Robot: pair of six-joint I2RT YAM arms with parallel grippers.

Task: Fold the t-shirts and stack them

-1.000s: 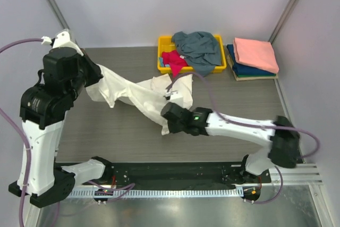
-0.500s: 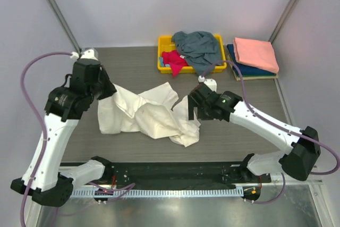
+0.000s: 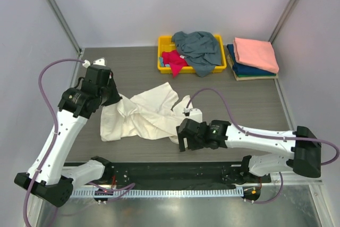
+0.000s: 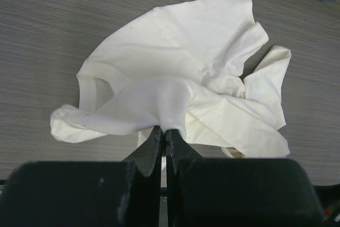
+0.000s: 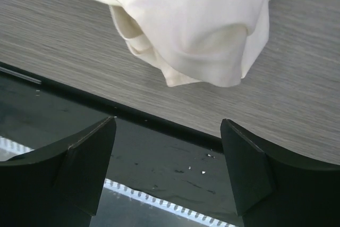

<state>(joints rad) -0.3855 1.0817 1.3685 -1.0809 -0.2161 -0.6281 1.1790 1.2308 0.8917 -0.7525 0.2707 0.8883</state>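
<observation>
Cream-white t-shirt [image 3: 144, 116]: soft matte cotton, crumpled in an irregular heap on the grey wood-grain surface [image 3: 249, 104], left of centre. A ribbed hem or neckline band shows in the left wrist view; which one cannot be told. Sleeves cannot be picked out among the folds.

Left gripper [image 4: 163, 135]: fingers pinched together on a raised fold of the cream-white t-shirt, the cloth draping away from it to both sides. In the top view the wrist housing hides the fingertips.

Right gripper [image 5: 168, 123]: fingers spread wide, nothing between them. It sits at the near edge of the surface; a rounded, bunched lobe of the shirt lies just beyond the fingertips, not touching them.

Far side: yellow plastic bin [image 3: 163, 42] holding a grey-blue tee [image 3: 199, 49], which spills over the rim and partly covers a magenta tee [image 3: 172, 58]. Right of it, a salmon-pink tee [image 3: 256, 51] lies folded square on a navy one [image 3: 249, 70], of which only the edges show.
</observation>
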